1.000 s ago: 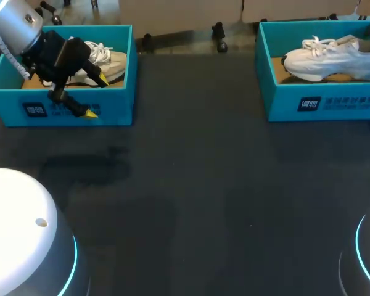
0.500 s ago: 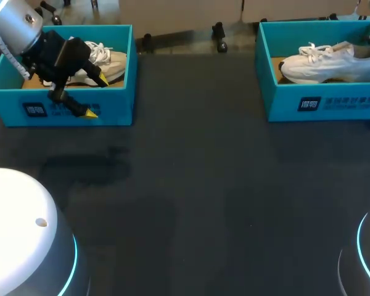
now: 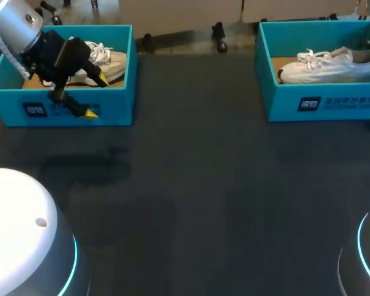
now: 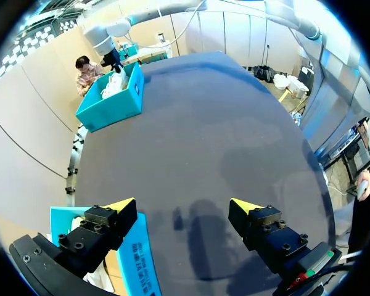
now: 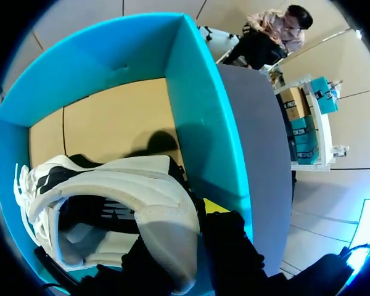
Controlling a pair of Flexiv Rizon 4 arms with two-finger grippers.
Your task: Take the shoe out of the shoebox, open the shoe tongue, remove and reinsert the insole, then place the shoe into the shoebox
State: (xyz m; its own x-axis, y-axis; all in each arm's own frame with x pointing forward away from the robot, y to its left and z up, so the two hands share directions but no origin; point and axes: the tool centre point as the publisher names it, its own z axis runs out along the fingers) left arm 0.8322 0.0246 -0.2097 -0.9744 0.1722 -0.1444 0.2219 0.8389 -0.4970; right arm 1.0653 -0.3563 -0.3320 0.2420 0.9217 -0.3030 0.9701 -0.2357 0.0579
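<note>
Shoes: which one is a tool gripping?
The right shoe, in the right shoebox: the right tool pinches its heel. The left shoe lies free in the left shoebox, left tool open nearby.

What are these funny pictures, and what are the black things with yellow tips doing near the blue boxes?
Those black things are the ends of a robot's two arms. Each arm ends in a claw with two yellow-tipped fingers. One picture looks down from above onto the dark table. The two round pictures come from little cameras on the arms' wrists, looking out along the fingers. Two blue boxes stand on the table. The left box has a pale shoe in it. The left claw hangs open over that box's front wall and holds nothing. The right box has a white shoe in it, and the right claw seems to pinch that shoe's heel.
</note>
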